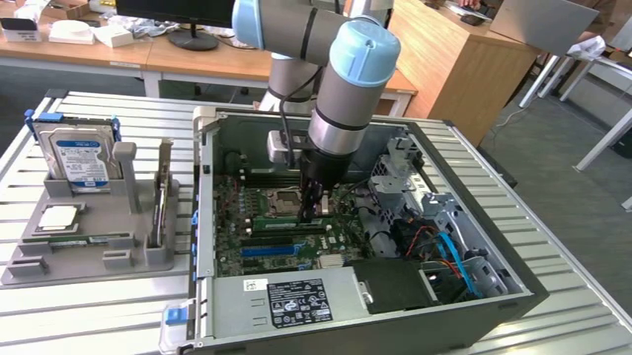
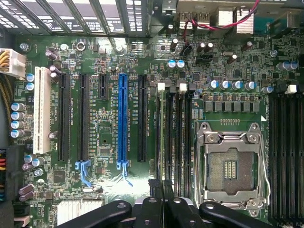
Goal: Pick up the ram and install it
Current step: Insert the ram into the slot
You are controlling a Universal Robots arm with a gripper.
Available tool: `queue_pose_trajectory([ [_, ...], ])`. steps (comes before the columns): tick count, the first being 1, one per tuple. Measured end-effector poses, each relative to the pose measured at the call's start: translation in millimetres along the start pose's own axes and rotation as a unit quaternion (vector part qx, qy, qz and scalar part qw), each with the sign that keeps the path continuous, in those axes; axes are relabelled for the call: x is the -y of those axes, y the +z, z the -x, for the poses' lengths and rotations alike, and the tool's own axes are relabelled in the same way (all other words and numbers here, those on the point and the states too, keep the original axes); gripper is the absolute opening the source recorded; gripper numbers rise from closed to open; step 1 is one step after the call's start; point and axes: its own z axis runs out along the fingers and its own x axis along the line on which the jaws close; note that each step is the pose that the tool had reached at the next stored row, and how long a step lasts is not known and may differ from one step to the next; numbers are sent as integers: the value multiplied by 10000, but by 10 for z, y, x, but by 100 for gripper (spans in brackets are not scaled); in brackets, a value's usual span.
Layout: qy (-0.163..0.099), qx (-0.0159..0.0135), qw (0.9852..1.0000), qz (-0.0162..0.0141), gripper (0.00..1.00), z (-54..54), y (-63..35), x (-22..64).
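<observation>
claw nearly shut, pinching what I take for the ram edge-on | ram over memory slots beside empty processor socket | pickup done, seating not yet confirmed

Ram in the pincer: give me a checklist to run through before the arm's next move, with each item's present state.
1. Pincer shut on the ram: ok.
2. Ram running along the memory slot beside the processor socket: ok.
3. Ram pressed fully home, end clip latched: cannot tell.
4. Processor socket apart from the pincer: ok.
5. Blue cable apart from the pincer: ok.
</observation>
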Motion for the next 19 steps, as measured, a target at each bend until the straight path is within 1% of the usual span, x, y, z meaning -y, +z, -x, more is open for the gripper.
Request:
queue_pose_trajectory([
  [19, 5, 1, 10000, 0, 11, 8, 21, 1],
])
